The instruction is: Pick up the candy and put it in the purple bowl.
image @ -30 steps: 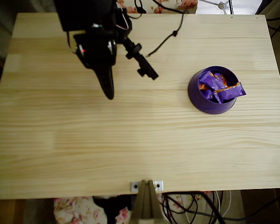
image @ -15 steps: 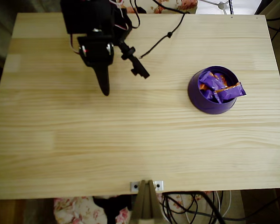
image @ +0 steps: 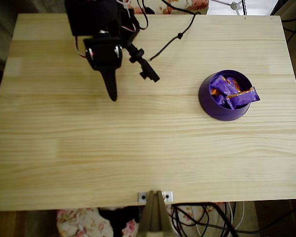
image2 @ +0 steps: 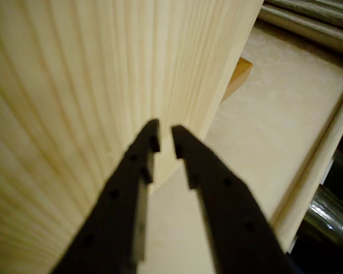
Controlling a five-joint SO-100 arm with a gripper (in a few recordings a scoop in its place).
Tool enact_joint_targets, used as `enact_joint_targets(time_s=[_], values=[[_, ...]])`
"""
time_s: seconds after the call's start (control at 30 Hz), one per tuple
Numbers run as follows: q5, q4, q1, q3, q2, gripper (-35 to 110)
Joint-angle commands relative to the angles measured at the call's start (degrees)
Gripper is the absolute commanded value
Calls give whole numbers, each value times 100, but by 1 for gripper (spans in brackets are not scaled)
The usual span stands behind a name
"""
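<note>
Claw (image2: 166, 140) seen in the wrist view: two black fingers nearly pressed together, a thin gap between the tips, nothing pinched. It points out past the edge of the pale wooden worktop (image: 138, 148), with floor beyond.

From overhead, the arm (image: 103, 47) sits at the upper left of the worktop, claw (image: 112, 94) aimed down the picture over bare wood, well apart from the bowl.

Purple bowl (image: 224, 96) stands at the right side of the worktop, upright. Several candies (image: 232, 91) lie heaped inside: shiny purple wrappers, orange showing at the ends, crinkled. One wrapper (image: 246, 96) pokes out over the rim on the right. Exact count not clear; they overlap.

No candy seen lying loose on the wood.

Judgement: the placing looks done for every candy on show, and the arm appears parked away from the bowl with an empty claw. If another candy is to come, the next move calls for spreading the fingers and coming down over it lengthwise, since the wrapper looks slick and light. The overhanging one could tip out if the bowl gets nudged.
</note>
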Motion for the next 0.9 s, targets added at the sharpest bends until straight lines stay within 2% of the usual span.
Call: enact_joint_targets(time_s=[0.0, 0.87], values=[[26, -26, 26, 325, 185, 0], [97, -26, 97, 325, 185, 0]])
